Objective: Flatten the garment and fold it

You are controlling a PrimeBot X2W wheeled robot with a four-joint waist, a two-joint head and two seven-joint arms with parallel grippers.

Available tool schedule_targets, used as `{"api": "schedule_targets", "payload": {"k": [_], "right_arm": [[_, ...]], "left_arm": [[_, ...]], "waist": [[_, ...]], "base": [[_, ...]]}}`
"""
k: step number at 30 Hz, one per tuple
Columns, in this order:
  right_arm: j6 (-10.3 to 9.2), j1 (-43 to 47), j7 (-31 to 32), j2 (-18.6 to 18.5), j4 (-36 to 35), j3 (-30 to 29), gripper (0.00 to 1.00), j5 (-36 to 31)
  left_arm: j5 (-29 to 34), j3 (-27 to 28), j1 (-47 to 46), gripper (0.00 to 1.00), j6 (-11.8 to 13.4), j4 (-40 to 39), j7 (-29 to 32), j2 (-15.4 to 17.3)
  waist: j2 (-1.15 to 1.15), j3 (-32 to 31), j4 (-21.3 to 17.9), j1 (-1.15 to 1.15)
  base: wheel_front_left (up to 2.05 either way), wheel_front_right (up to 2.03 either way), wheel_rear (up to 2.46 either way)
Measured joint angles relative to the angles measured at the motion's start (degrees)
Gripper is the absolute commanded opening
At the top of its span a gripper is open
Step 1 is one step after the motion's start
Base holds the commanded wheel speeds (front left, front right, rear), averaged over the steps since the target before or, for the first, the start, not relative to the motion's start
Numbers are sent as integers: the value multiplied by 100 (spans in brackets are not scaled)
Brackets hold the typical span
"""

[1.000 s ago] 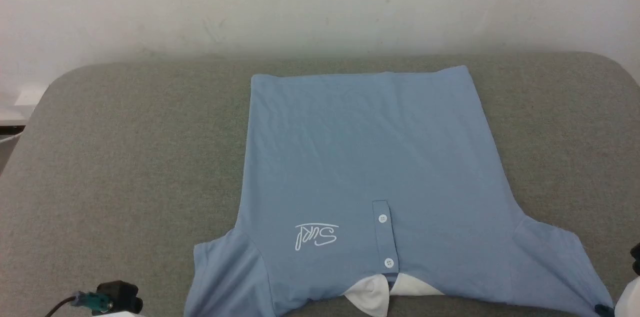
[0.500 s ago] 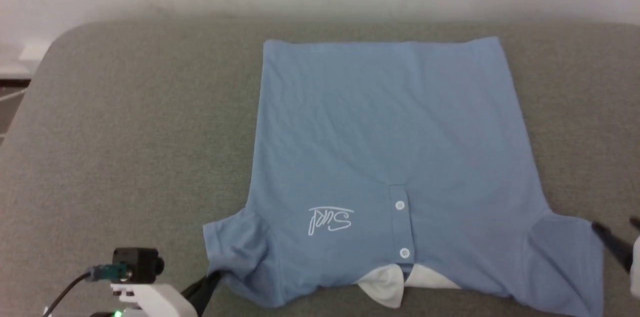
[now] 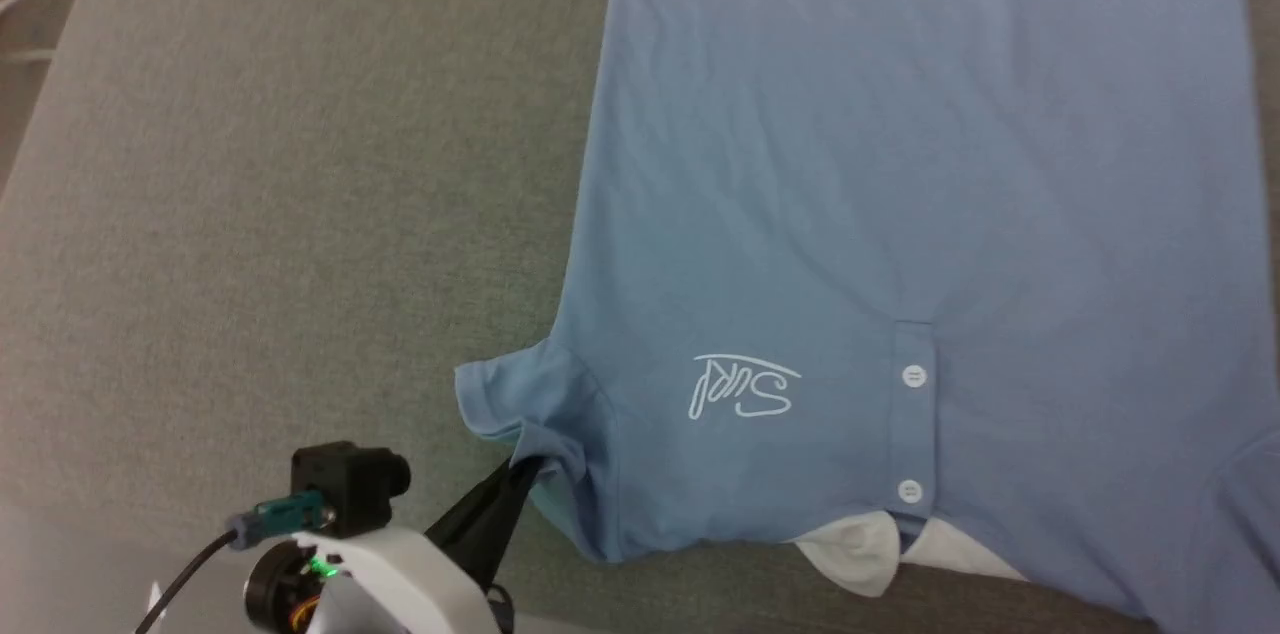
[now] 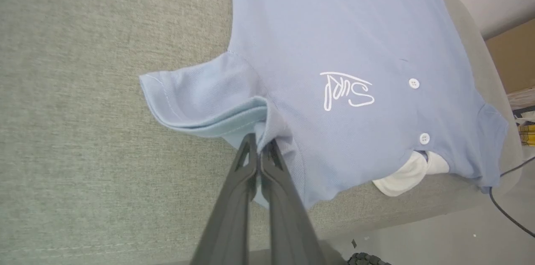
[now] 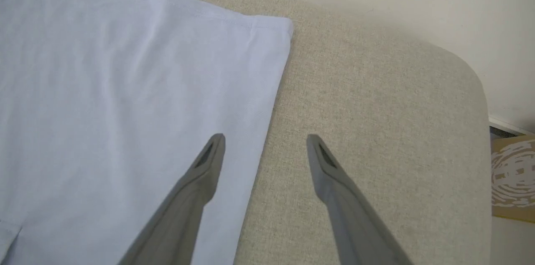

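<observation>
**Garment and end effectors at the left-sleeve grasp.** The garment lies front-up on the grey desk. Its white collar is nearest the robot, close to the desk's near edge, and its hem is at the far side. The body panel is largely flat, and the script logo and placket buttons are exposed.

The left sleeve is not flat: its cuff curls and a fold of cloth tucks beneath it. The left end effector is closed, with its fingers pinching a small ridge of fabric at the edge of this sleeve's cuff. The right end effector is spread wide and holds nothing. It straddles the garment's side edge near a hem corner, one finger above cloth and the other above bare desk. It does not touch the surface.

**Likely hazards:**
- The pinch is narrow and close to the fingertips, so a brisk pull may let the cloth slip free.
- With the opposite side unrestrained, a pull from the left alone could drag or skew the whole garment and wrinkle the flat panel.
- A pull toward the robot could carry the collar over the near edge.
- If the tucked layer is caught in the pinch, the sleeve may fold in creased rather than spread out.
</observation>
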Motion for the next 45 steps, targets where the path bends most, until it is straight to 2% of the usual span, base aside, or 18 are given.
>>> {"api": "schedule_targets", "payload": {"k": [5, 10, 15, 21, 22, 23, 30, 34, 39, 45], "right_arm": [[0, -973, 412, -185, 805, -20, 100, -447], [0, -1734, 498, -444, 1497, -169, 100, -933], [0, -2061, 515, -510, 1984, -227, 100, -1220], [-9, -2313, 182, -566, 2241, -266, 100, -1345], [-10, -2323, 156, -564, 2265, -270, 36, -1336], [-10, -2335, 98, -577, 2278, -276, 0, -1332], [-5, -2212, -424, -516, 2542, -232, 0, -1399], [-5, -1928, -743, -299, 2728, -375, 0, -1415], [-5, -1222, -1078, -58, 2728, -423, 0, -1377], [1, -4, -1354, 170, 2487, -527, 0, -1015]], "left_arm": [[185, -216, -226, 0, -5, -98, -111, -172], [241, -386, -313, 0, -33, -104, -200, -338], [281, -445, -336, 0, -75, -80, -275, -421], [293, -466, -438, 0, -78, -31, -394, -476], [300, -461, -440, 0, -81, -4, -403, -482], [303, -463, -441, 0, -82, 23, -425, -491], [309, -412, -459, 0, -105, 178, -492, -489], [263, -300, -455, 0, -67, 270, -538, -489], [248, -148, -364, 0, 34, 375, -578, -417], [224, 111, -152, 0, 216, 538, -744, -320]], "waist": [[0, 522, 350, 1], [0, 923, 784, 0], [0, 1258, 1161, -1], [0, 1575, 1436, -3], [0, 1613, 1460, -3], [0, 1643, 1477, -3], [0, 1520, 1449, -2], [0, 1300, 1348, -2], [0, 890, 1129, -3], [0, 301, 690, -3]], "base": [[0, 0, 0], [0, 0, 0], [0, 0, 0], [0, 0, 0], [0, 0, 0], [0, 0, 0], [0, 0, 0], [0, 0, 0], [0, 0, 0], [0, 0, 0]]}}
